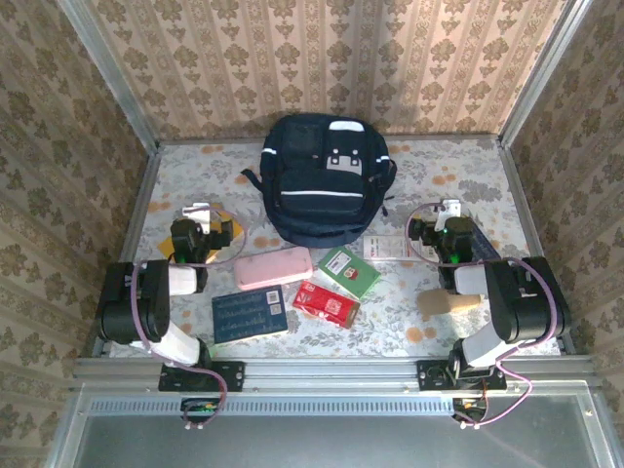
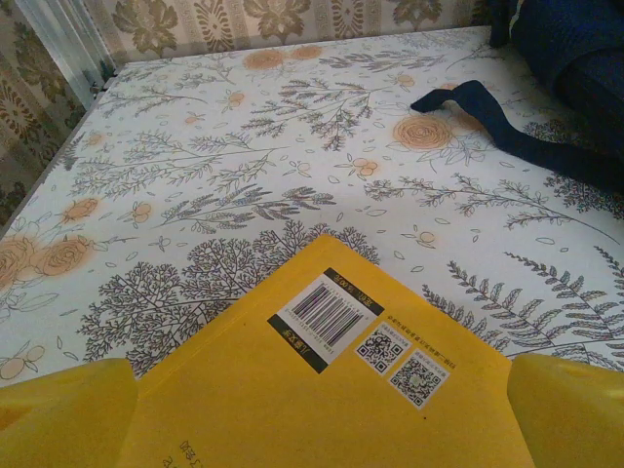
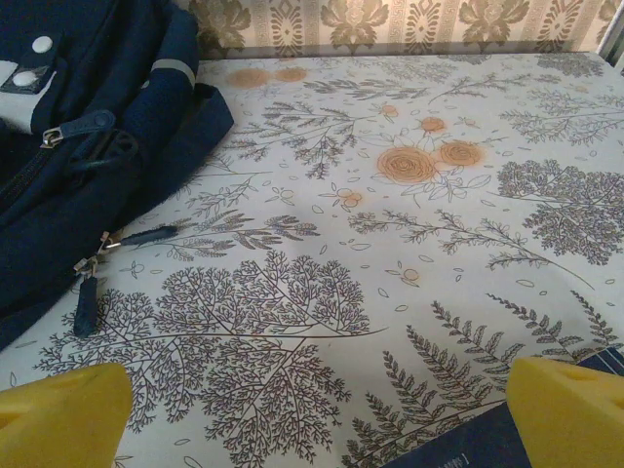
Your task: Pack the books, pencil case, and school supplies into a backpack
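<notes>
The navy backpack (image 1: 322, 180) lies at the back middle of the table with its zips shut (image 3: 78, 146). In front of it lie the pink pencil case (image 1: 273, 268), a green pack (image 1: 349, 271), a red pack (image 1: 327, 304), a white printed strip (image 1: 382, 249) and the blue book (image 1: 250, 314). My left gripper (image 1: 200, 216) hangs open just above the yellow book (image 2: 322, 390), one yellow fingertip (image 2: 63, 409) at each side of it. My right gripper (image 3: 312, 419) is open over bare table, right of the backpack. A corner of the dark navy book (image 3: 487, 444) lies by its right fingertip (image 3: 565, 409).
A dark backpack strap (image 2: 507, 127) trails over the flowered tablecloth (image 2: 244, 175) toward the left gripper. Metal rails and wallpapered walls (image 1: 97, 146) close in the table on the left, back and right.
</notes>
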`<act>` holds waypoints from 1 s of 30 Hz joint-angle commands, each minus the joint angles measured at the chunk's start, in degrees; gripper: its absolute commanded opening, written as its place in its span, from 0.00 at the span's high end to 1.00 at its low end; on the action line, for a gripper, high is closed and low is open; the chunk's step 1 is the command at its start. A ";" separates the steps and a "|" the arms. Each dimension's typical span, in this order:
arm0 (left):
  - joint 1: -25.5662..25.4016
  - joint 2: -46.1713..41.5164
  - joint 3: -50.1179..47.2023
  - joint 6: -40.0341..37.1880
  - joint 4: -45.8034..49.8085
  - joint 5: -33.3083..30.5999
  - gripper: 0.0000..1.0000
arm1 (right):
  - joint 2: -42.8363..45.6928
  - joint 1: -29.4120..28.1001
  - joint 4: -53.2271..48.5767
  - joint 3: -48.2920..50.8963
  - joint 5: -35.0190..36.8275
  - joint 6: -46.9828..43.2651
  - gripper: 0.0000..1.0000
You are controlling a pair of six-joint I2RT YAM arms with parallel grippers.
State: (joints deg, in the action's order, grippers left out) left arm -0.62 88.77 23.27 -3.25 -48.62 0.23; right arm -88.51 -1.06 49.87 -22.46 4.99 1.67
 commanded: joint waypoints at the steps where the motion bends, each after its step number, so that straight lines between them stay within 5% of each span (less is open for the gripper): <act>1: 0.12 -0.74 0.20 0.18 0.28 0.83 0.00 | 0.53 -0.17 -0.59 -1.12 -1.26 -0.35 0.00; 23: 0.10 -0.96 -0.18 0.10 -0.42 0.83 0.00 | 0.62 -0.02 -0.29 -0.95 -1.52 -0.37 0.00; 26: -0.09 -5.11 -1.73 -0.27 -0.32 0.80 0.00 | 1.75 -0.75 -0.34 -0.57 -1.62 -1.40 0.00; 30: -5.01 -18.87 0.11 -3.04 11.51 -6.07 0.00 | 17.12 -8.37 -15.23 -3.86 3.93 -6.96 0.00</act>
State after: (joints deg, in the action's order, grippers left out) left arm -2.46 78.15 21.85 -3.73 -42.72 -1.74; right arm -81.65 -4.71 42.54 -22.61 5.89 -0.60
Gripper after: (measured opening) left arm 0.999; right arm 0.999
